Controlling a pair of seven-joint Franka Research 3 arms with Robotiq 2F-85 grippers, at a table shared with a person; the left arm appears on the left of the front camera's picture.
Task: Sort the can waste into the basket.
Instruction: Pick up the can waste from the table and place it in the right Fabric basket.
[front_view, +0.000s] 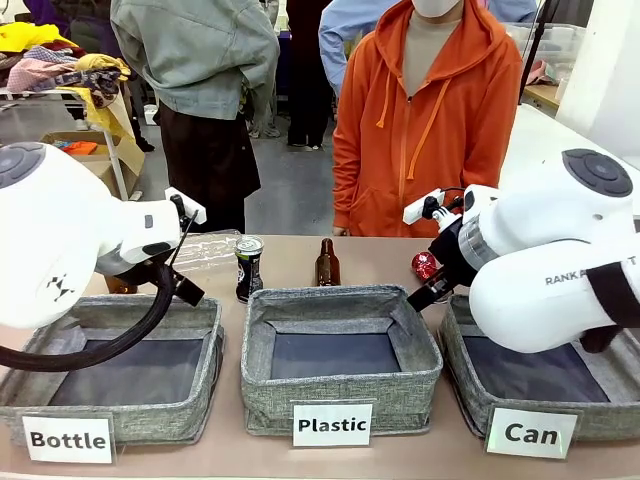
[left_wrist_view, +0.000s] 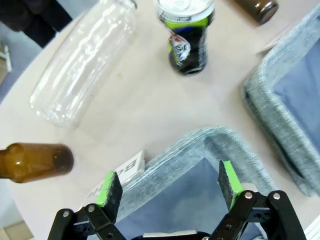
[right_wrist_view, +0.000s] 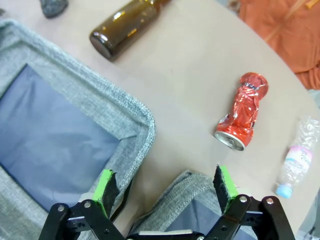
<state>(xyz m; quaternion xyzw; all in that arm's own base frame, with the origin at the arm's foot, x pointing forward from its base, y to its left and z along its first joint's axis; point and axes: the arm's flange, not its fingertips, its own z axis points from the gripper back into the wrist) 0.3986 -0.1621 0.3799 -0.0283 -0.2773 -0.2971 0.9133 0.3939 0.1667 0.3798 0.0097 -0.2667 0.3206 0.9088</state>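
Black can (front_view: 249, 268) upright; red can (right_wrist_view: 241, 111) lying, top toward basket (right_wrist_view: 175, 192).

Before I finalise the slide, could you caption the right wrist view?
Open right gripper over a grey basket's corner; dented red can and brown bottle lie beyond.

Your worktop (front_view: 300, 252): Bottle basket (front_view: 185, 420) left, Plastic basket (front_view: 262, 398) middle, Can basket (front_view: 462, 402) right. Behind them, left to right: standing can (front_view: 248, 268), glass bottle (front_view: 327, 264), crushed can (front_view: 424, 265).

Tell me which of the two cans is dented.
Both: the red can's body is crumpled; the black can with the silver top stands upright but is dented too.
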